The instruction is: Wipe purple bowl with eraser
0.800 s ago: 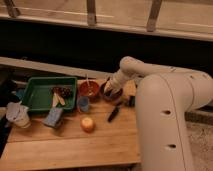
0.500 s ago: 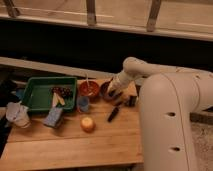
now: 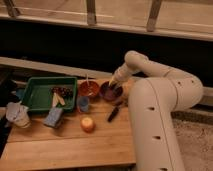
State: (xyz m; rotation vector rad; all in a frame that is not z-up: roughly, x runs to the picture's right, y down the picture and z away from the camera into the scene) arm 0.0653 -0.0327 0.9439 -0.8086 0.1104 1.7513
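Note:
The purple bowl (image 3: 109,92) is small, round and dark, and sits on the wooden table (image 3: 70,142) just right of the orange-red bowl (image 3: 88,89). My gripper (image 3: 113,86) reaches down from the white arm (image 3: 150,70) and sits over the bowl's back part, at or just inside its rim. The eraser is hidden at the gripper; I cannot make it out.
A green tray (image 3: 42,93) with dark grapes stands at the left. A small blue cup (image 3: 83,104), an orange fruit (image 3: 88,123), a black marker-like object (image 3: 113,114), a blue sponge (image 3: 53,118) and a crumpled bag (image 3: 16,115) lie on the table. My white base (image 3: 155,130) fills the right.
The arm's elbow has risen and swung back while the gripper stays at the purple bowl, shifted slightly within it.

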